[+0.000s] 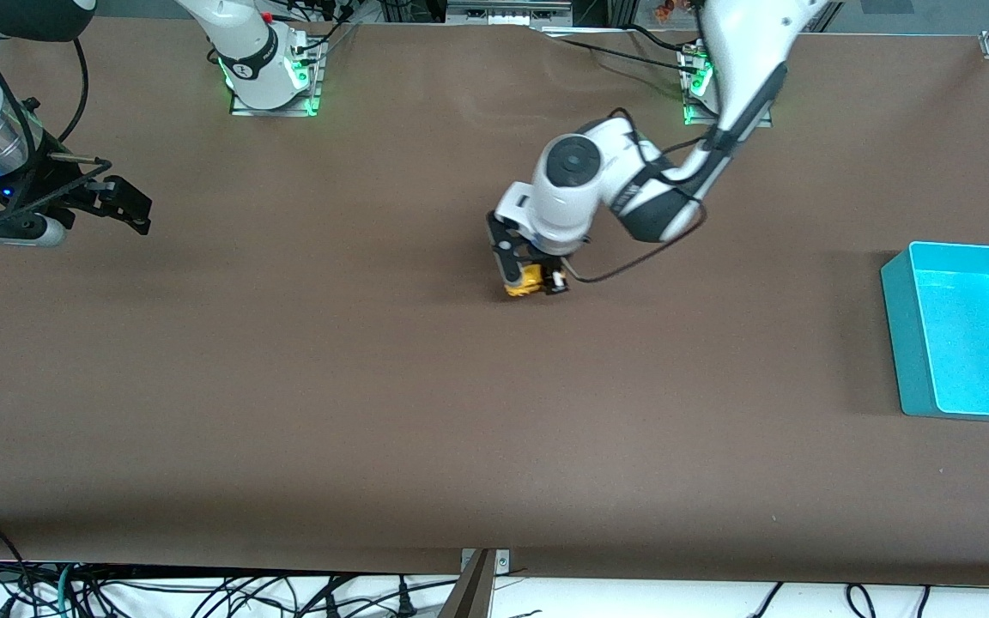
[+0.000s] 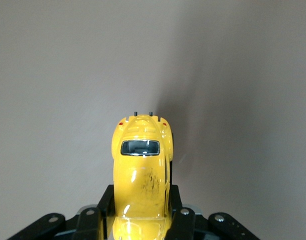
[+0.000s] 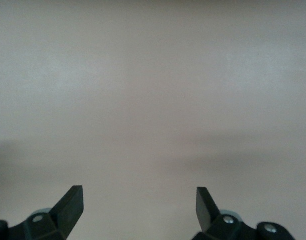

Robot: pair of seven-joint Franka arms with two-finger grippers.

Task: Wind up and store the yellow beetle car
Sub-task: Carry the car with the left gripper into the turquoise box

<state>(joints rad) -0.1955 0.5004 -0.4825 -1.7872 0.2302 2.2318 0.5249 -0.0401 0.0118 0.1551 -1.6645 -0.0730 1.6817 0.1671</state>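
Gripping the yellow beetle car (image 2: pixel 141 175) at mid-worktop (image 1: pixel 288 386), the left gripper (image 1: pixel 531 279) has its jaws closed on it. The right gripper (image 3: pixel 139 205) waits, jaws open. Slipping could be caused by the narrow side hold.

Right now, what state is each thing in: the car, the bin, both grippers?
Tiny bright-yellow beetle toy car: upright, clamped by the left gripper, mid-table.
Teal plastic bin: open-topped, nothing in it, at the left arm's end.
Left gripper: shut on the car.
Right gripper: open, holding nothing, waiting at the right arm's end.
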